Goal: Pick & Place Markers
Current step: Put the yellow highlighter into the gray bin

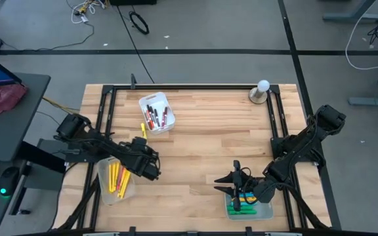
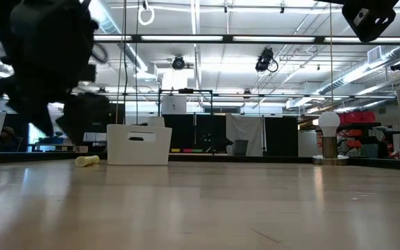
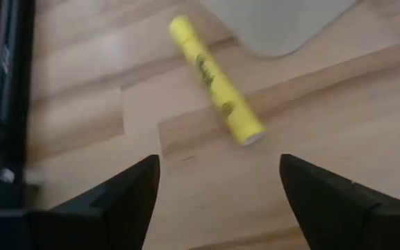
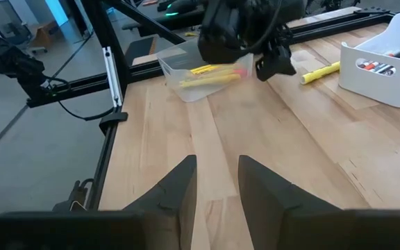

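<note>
One yellow marker [image 3: 214,81] lies loose on the wooden desk [image 1: 209,144], just ahead of the left pincer [image 3: 217,194], whose fingers stand wide apart and empty. In the left wrist view the marker rests flat and at a slant beyond the gap between the fingertips, beside the corner of a white tray [image 1: 157,113] that holds red and dark markers. Just behind the left pincer, on the side toward its own arm, sits a clear tray [image 1: 115,179] already stocked with yellow markers.

The right pincer [image 4: 216,182] hangs well apart across the desk, held high, its fingers pointing out past the edge of a tray of green and blue markers [image 1: 248,204]; its fingers stand narrow with a slim gap, nothing visibly between them.

By the look of it, the step in hand is the pickup of the stray yellow marker — the sorting seems well along, with colours grouped by tray. The next move likely calls for the left pincer to advance over the marker, turn so the fingers straddle its barrel crosswise, descend and close — then carry it back to the clear tray. A round barrel may roll if nudged off-centre.
</note>
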Controlling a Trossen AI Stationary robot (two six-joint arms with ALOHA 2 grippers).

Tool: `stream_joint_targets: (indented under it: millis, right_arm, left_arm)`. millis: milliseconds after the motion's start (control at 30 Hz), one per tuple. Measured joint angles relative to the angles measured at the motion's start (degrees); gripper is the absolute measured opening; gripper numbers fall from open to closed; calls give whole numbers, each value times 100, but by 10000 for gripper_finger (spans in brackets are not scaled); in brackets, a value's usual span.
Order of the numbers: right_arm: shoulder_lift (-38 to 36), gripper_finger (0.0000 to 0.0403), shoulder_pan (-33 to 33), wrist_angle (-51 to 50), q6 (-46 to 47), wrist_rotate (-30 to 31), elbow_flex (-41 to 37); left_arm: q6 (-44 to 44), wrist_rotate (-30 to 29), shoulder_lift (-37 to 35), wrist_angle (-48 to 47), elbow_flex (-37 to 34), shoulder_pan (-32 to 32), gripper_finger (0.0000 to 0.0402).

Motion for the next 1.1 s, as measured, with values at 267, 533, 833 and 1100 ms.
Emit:
stream_joint_targets:
  millis: [267, 533, 833, 1100]
  right_arm:
    - [0, 107, -19, 7, -34, 0, 0]
    - [0, 107, -28, 25, 24, 0, 0]
    - [0, 107, -28, 40, 23, 2, 0]
    - [0, 107, -28, 38, 4, 2, 0]
  left_arm:
    - [-565, -589, -7, 1523, -844, -13, 304]
    - [-691, -733, 4, 1926, -996, 172, 303]
    - [-652, -770, 4, 1877, -996, 42, 303]
    - [-827, -830, 4, 1901, -996, 125, 303]
